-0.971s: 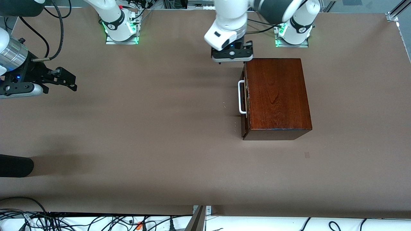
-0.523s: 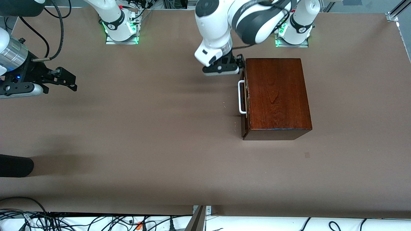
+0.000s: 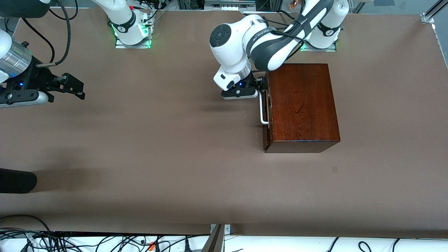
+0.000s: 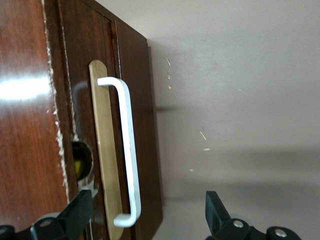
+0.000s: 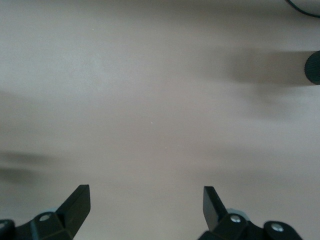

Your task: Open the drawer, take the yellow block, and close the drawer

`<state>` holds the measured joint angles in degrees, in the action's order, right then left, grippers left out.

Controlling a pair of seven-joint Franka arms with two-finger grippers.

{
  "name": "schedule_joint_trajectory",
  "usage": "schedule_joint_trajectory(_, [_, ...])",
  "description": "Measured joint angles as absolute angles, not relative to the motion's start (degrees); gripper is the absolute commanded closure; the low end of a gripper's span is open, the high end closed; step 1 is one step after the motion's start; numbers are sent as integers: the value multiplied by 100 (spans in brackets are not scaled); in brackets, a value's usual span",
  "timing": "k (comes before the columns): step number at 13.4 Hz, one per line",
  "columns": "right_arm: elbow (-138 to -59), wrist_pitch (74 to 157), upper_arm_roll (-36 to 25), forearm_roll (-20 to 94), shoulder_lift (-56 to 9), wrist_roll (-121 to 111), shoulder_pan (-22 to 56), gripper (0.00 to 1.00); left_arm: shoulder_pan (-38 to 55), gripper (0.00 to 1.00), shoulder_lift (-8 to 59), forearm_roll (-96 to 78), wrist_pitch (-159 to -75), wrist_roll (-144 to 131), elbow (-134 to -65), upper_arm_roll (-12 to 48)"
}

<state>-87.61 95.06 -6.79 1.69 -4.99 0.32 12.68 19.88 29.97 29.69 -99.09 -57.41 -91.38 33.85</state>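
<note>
The dark reddish-brown wooden box (image 3: pixel 301 105) stands toward the left arm's end of the table. Its drawer (image 3: pixel 266 115) is pushed in, and the white U-shaped handle (image 3: pixel 261 111) faces the right arm's end. My left gripper (image 3: pixel 259 88) is open, low beside the drawer front, at the handle's end farther from the front camera. In the left wrist view its fingers straddle that end of the handle (image 4: pixel 129 150) without touching it. The yellow block is hidden; only a yellowish speck shows in a dark hole (image 4: pixel 80 167) at the box's edge. My right gripper (image 3: pixel 77 87) waits open and empty.
A black cylinder (image 3: pixel 17 180) pokes in over the table at the right arm's end, also showing in the right wrist view (image 5: pixel 314 66). Cables (image 3: pixel 105 241) lie along the table's near edge. Bare brown table (image 3: pixel 157 140) spreads in front of the drawer.
My left arm has swung down and toward the front camera, bringing its gripper from the box's corner to the handle's end. The right arm has not moved.
</note>
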Motion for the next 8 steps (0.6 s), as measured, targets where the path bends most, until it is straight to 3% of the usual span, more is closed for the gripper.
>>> schedule_joint_trajectory(8, [-8761,9517,-686,169,-500,32,1259,0,1986,0,3479,3388,-10062,-5760,-9131,3314])
